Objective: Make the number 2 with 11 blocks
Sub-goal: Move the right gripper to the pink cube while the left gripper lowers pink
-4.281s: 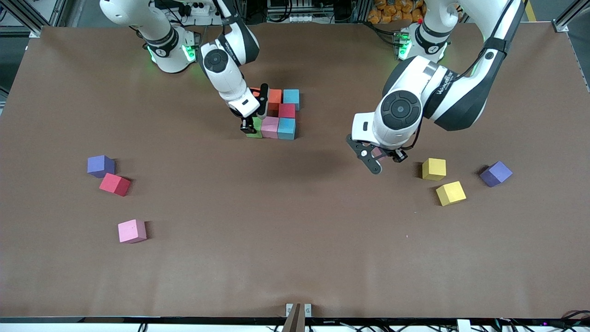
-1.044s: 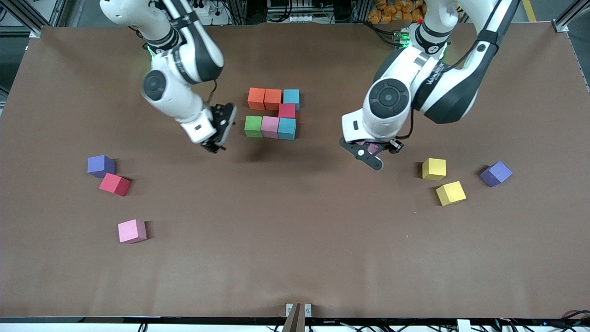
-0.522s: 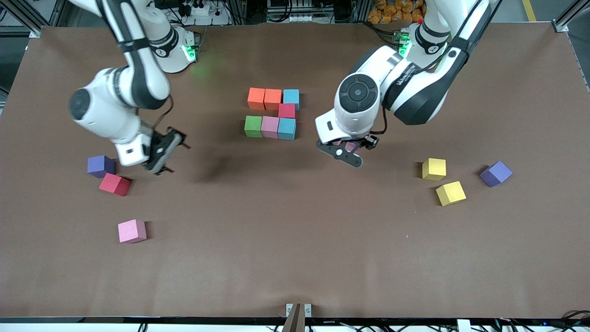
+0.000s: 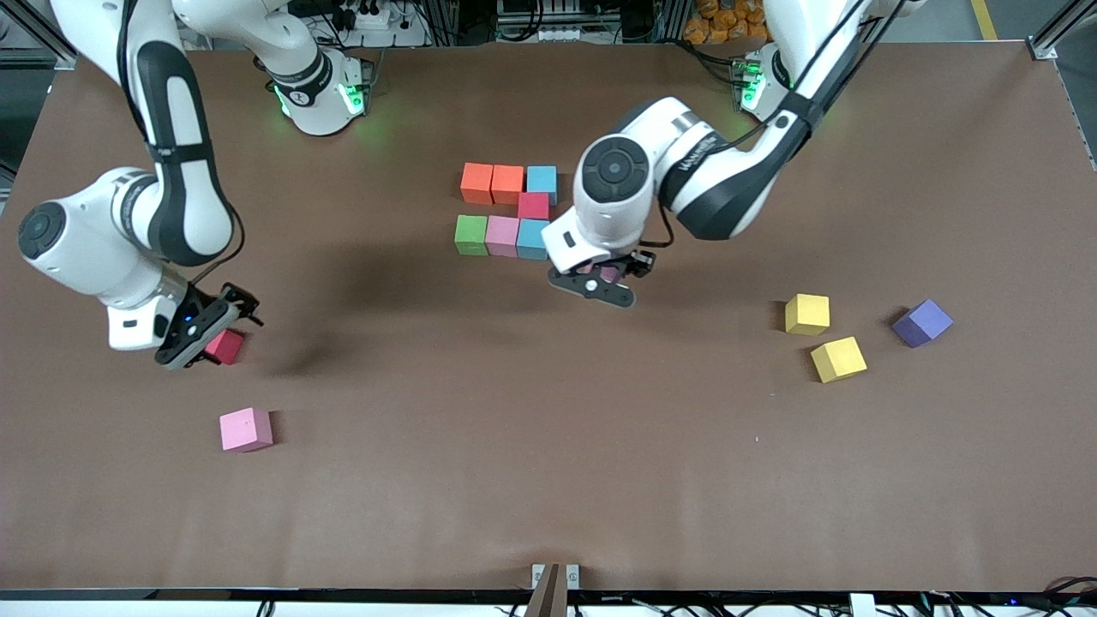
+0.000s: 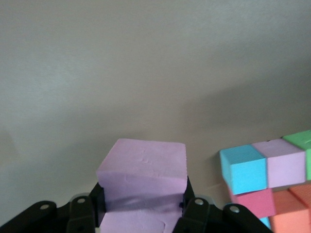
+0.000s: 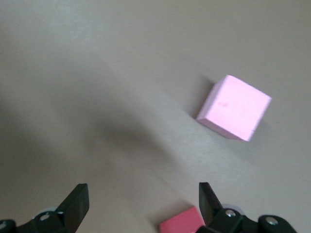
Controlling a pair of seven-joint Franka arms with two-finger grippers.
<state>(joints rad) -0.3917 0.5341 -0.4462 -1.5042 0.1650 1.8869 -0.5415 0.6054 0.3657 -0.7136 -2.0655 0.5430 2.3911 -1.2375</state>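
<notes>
The part-built number 2 (image 4: 507,210) has two orange cubes and a light blue one, a crimson cube under them, then green, pink and light blue. My left gripper (image 4: 602,278) is shut on a pink cube (image 5: 146,160) and holds it over the table, close to the figure's nearest light blue cube (image 4: 532,239). That figure also shows in the left wrist view (image 5: 265,179). My right gripper (image 4: 199,334) is open, high over a loose crimson cube (image 4: 227,346), which shows between its fingers (image 6: 182,224). A loose pink cube (image 4: 246,428) lies nearer the front camera, also seen from the right wrist (image 6: 234,108).
Two yellow cubes (image 4: 807,314) (image 4: 838,358) and a purple cube (image 4: 922,322) lie toward the left arm's end of the table. The right arm's wrist covers the spot beside the crimson cube where another purple cube lay.
My right gripper swung from beside the figure out to the crimson cube, covering the purple cube. My left gripper carried the pink cube closer to the figure.
</notes>
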